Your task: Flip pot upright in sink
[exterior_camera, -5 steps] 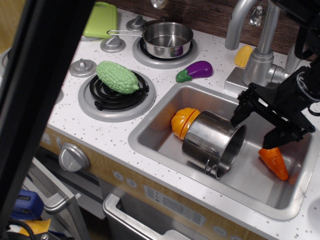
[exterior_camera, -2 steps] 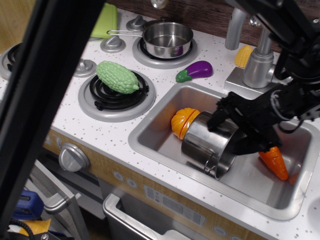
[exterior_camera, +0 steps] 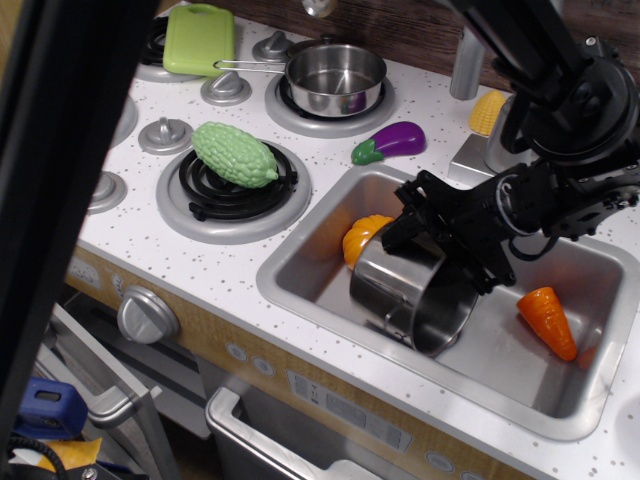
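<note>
The shiny steel pot [exterior_camera: 395, 290] lies on its side in the silver sink [exterior_camera: 300, 285], its mouth facing the front right and a wire loop handle at its lower rim. My black gripper [exterior_camera: 443, 255] hangs over the top of the pot. Its jaws stand wide apart, one fingertip [exterior_camera: 397, 232] by the pot's back wall and the other by the mouth's rim. It looks open and touches or nearly touches the pot's upper wall.
An orange carrot [exterior_camera: 548, 322] lies in the sink to the right and an orange-yellow vegetable [exterior_camera: 362, 238] sits behind the pot. A saucepan [exterior_camera: 335, 78], green gourd [exterior_camera: 234, 154], eggplant [exterior_camera: 390, 141], corn [exterior_camera: 488, 112] and faucet [exterior_camera: 465, 60] are on the counter. A dark bar [exterior_camera: 60, 200] blocks the left.
My gripper has moved left from over the carrot's side to over the pot. The pot has shifted a little to the left and now covers more of the orange vegetable.
</note>
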Robot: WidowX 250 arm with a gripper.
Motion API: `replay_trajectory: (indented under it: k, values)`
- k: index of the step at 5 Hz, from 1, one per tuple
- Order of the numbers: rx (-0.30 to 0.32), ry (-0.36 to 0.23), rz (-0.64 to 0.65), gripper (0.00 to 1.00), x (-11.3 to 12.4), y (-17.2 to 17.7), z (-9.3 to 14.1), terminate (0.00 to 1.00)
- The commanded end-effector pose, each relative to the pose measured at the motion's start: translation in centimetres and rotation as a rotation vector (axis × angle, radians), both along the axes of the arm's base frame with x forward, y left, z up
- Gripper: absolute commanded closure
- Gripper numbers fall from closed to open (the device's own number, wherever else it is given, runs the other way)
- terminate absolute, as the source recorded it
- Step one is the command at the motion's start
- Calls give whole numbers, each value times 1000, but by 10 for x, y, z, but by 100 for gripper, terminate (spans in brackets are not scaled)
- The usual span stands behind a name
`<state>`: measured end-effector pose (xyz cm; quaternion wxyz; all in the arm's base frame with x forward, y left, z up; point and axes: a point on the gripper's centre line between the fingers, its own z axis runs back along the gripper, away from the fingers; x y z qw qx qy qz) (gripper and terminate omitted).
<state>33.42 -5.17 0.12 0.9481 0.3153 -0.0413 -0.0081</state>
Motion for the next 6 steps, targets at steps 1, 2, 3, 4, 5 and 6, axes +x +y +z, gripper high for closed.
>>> replay_trajectory:
  k: [1, 2, 3, 4, 5, 6]
  values:
    - [-133, -62, 52, 100, 10, 0, 21, 0]
    - [-340, -56, 130, 100, 10, -6, 28, 0]
    - [-370, -58, 153, 100, 8, -13, 27, 0]
    - [-377, -72, 121, 100, 5, -10, 21, 0]
    - [-377, -72, 121, 0, 5, -10, 21, 0]
    - [-377, -72, 121, 0, 5, -10, 21, 0]
